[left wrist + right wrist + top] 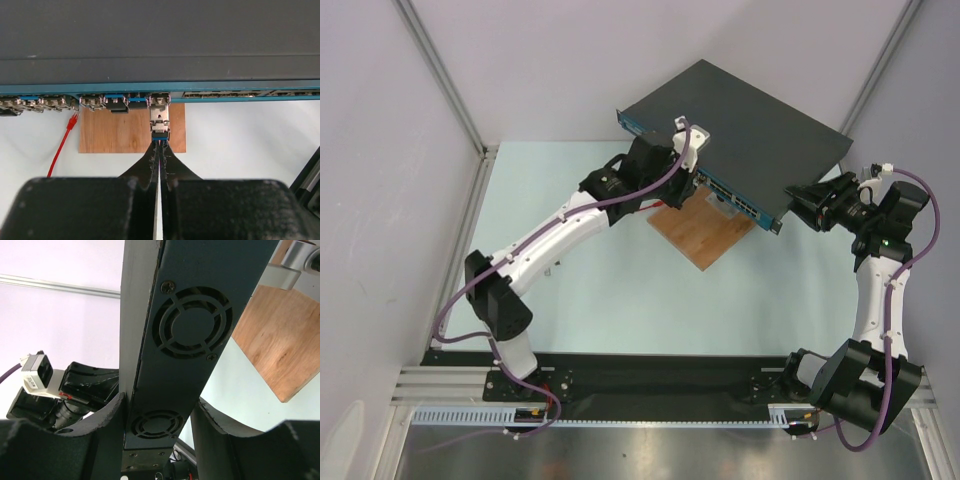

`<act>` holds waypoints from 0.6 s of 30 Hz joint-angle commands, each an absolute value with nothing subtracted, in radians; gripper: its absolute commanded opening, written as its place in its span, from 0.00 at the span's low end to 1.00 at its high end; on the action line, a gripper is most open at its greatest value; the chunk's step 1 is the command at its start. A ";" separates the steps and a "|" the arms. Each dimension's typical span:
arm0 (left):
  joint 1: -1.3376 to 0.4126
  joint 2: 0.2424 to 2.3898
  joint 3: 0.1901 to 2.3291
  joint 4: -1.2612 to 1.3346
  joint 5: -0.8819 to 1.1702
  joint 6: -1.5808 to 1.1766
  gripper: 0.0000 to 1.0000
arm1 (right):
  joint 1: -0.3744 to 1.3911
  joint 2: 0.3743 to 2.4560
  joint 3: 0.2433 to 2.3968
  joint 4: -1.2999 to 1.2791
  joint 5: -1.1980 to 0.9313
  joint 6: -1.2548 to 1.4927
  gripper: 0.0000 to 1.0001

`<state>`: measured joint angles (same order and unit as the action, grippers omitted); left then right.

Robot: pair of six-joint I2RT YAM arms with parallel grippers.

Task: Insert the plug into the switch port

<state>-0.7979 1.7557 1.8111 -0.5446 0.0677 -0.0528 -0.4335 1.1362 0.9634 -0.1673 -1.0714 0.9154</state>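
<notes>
The switch (740,120) is a flat dark grey box with a blue port strip (225,85), and it lies tilted over a wooden board. A small metal plug (160,120) with a blue rear end sits in a port near the middle of the strip. My left gripper (160,142) is shut, its fingertips together against the plug's rear end. From above, the left gripper (692,172) sits at the switch's front edge and hides the plug. My right gripper (160,399) clamps the switch's vented side end (185,340) between both fingers, seen at the right end (798,197).
The brown wooden board (705,235) lies on the pale table under the front strip. A thin red cable (62,145) lies on the table by the board's left edge. Two dark plugs (116,104) fill neighbouring ports. Enclosure walls and posts stand close behind.
</notes>
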 commanded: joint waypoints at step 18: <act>-0.788 1.868 1.999 -0.439 0.075 -0.084 0.00 | -0.422 1.146 0.983 -0.117 -1.026 0.735 0.00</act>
<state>-0.7975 1.8469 1.9213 -0.5758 0.0677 -0.0578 -0.4339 1.1385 0.9634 -0.1673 -1.0721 0.9119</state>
